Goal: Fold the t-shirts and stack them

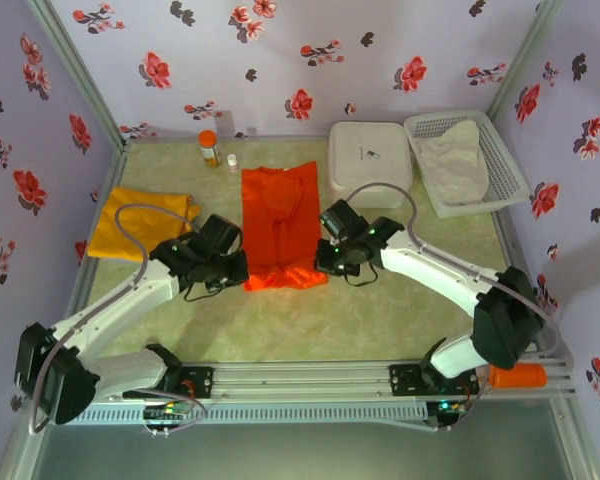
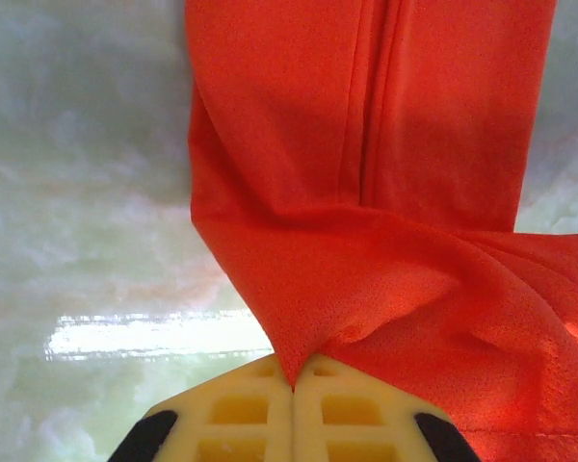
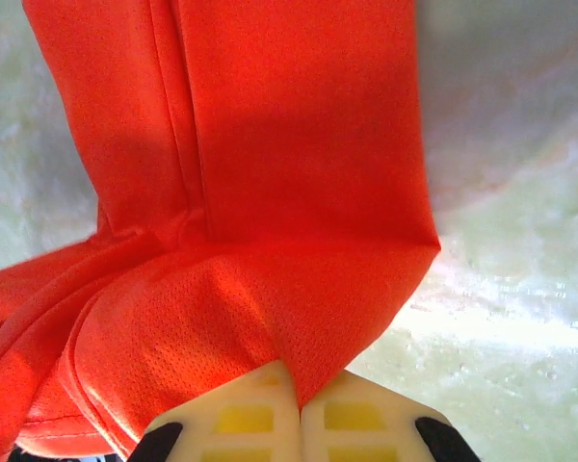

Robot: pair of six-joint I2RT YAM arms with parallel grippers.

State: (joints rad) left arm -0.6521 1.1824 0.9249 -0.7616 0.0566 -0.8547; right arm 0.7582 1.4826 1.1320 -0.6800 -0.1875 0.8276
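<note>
My left gripper is closed on the near left corner of the orange-red t-shirt, and my right gripper is closed on its near right corner; in each one a point of cloth is pinched between the jaws. The shirt lies in the middle of the table, folded long and narrow, with the near hem lifted and doubled a little. The mustard t-shirt lies well apart at the left, folded flat. I judge the cloth to be light, thin and very soft, so it will sag and wrinkle between my two holds, and it may slip out of a small pinch. The hem corners seem the right place to hold, both at the same height, with the cloth slightly stretched between them
</note>
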